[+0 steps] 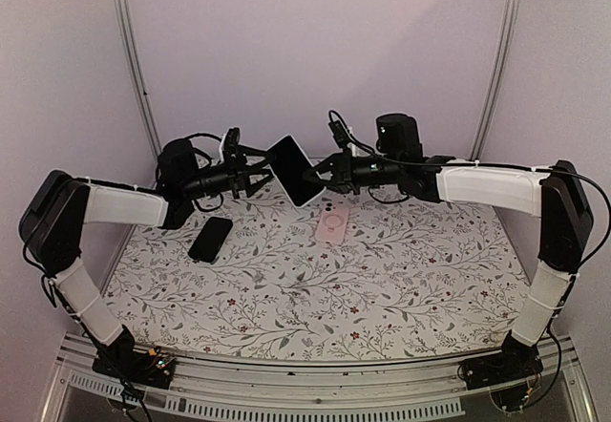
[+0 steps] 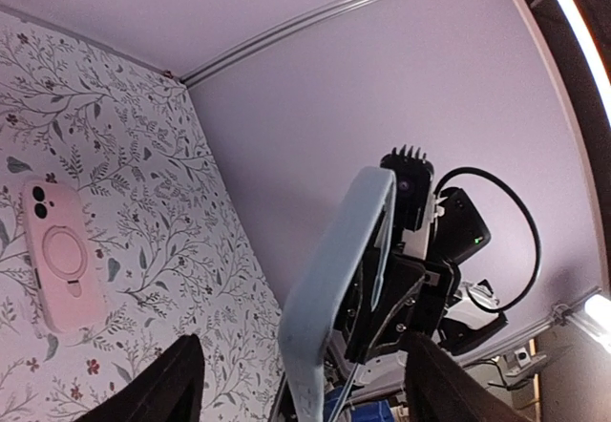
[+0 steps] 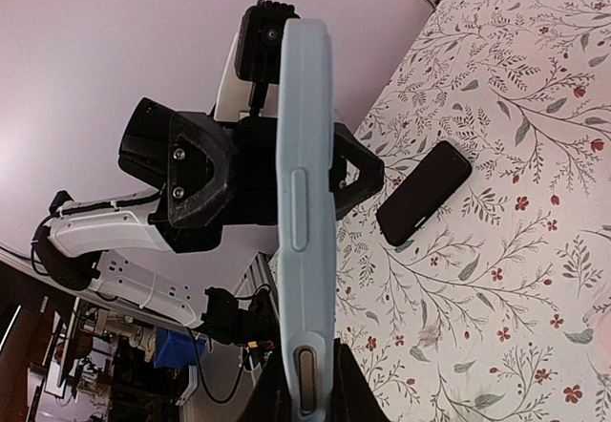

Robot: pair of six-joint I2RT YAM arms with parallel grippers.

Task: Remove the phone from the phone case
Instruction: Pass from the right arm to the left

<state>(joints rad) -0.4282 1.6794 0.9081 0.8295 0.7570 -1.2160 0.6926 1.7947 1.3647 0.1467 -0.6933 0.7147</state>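
Note:
A phone (image 1: 291,171) with a dark screen sits in a light blue case (image 3: 305,202) and is held up in the air between the two arms. My right gripper (image 3: 307,401) is shut on the case's lower end, one finger on each face. My left gripper (image 2: 301,384) is open, and the case edge (image 2: 334,279) stands between its spread fingers (image 2: 162,389) without touching either of them. In the top view the left gripper (image 1: 256,170) is at the phone's left edge and the right gripper (image 1: 323,176) at its right edge.
A pink case (image 1: 332,221) with a ring on its back lies on the floral table (image 1: 382,279) under the right gripper. A black phone (image 1: 211,239) lies flat at the left. Purple walls enclose the back and sides.

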